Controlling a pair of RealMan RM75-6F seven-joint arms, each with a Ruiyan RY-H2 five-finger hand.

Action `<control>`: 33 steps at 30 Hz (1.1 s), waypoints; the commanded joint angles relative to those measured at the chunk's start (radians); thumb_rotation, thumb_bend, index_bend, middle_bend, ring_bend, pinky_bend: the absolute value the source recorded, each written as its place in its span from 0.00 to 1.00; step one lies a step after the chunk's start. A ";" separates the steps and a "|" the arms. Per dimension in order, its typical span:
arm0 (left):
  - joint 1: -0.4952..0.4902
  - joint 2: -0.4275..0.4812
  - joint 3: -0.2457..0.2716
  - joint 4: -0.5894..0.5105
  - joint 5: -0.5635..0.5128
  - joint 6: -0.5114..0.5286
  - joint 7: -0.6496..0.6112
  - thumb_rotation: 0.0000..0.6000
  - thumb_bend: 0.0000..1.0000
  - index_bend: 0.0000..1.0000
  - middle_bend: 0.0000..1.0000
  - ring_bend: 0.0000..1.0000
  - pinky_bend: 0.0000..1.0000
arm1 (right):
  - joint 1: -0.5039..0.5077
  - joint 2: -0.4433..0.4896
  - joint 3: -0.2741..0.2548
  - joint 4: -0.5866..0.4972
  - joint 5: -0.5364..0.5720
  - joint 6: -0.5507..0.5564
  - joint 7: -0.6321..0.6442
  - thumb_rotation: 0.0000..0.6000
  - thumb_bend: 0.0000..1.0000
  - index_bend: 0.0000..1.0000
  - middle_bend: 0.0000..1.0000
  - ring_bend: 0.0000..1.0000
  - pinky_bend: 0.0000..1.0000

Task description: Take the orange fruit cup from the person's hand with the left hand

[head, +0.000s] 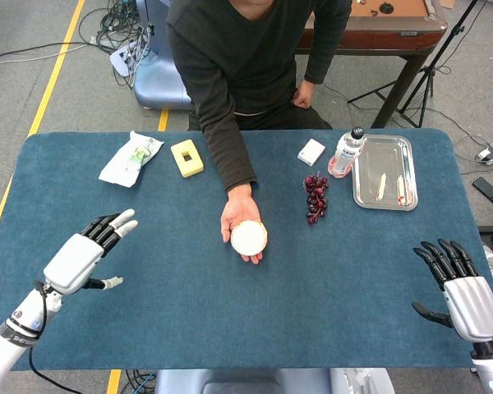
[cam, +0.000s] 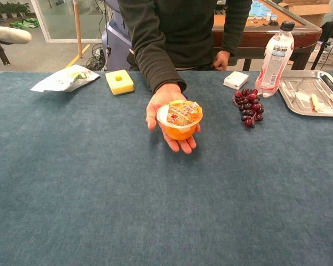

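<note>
The person's hand lies palm up over the middle of the blue counter, and the orange fruit cup sits upright on that palm, its printed foil lid facing up. From the head view the cup shows only as a pale round lid.

The left hand hovers above the counter's left part, fingers spread apart and pointing toward the person, holding nothing. It is well apart from the cup, with bare blue cloth between them. In the chest view only a pale fingertip of it shows at the upper left edge.

The right hand sits near the counter's right front corner, fingers likewise spread and empty, far from the cup.

Along the far side of the counter lie a white crumpled packet, a yellow sponge block just beside it, a small white box, a bunch of dark grapes, a drink bottle standing upright, and a metal tray touching or just beside the bottle. The grapes lie between the person's hand and the tray.
</note>
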State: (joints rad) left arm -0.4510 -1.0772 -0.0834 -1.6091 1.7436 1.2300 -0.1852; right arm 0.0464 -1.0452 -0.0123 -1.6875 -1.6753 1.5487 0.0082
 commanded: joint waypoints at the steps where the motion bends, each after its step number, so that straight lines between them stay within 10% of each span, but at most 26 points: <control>1: -0.102 -0.013 -0.025 0.022 0.045 -0.079 -0.060 1.00 0.12 0.00 0.00 0.00 0.07 | 0.000 0.003 0.000 -0.006 0.000 -0.002 -0.007 1.00 0.05 0.15 0.11 0.00 0.06; 15: -0.398 -0.105 -0.078 0.034 0.038 -0.364 0.037 1.00 0.12 0.00 0.00 0.00 0.07 | 0.009 0.005 0.008 -0.018 0.023 -0.028 -0.023 1.00 0.05 0.15 0.11 0.00 0.06; 33: -0.657 -0.308 -0.169 0.126 -0.252 -0.676 0.291 1.00 0.12 0.01 0.00 0.00 0.07 | 0.019 0.006 0.016 0.019 0.038 -0.039 0.017 1.00 0.05 0.15 0.11 0.00 0.06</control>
State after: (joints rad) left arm -1.0858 -1.3678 -0.2418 -1.4999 1.5155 0.5753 0.0823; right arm 0.0661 -1.0393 0.0033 -1.6689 -1.6379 1.5096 0.0249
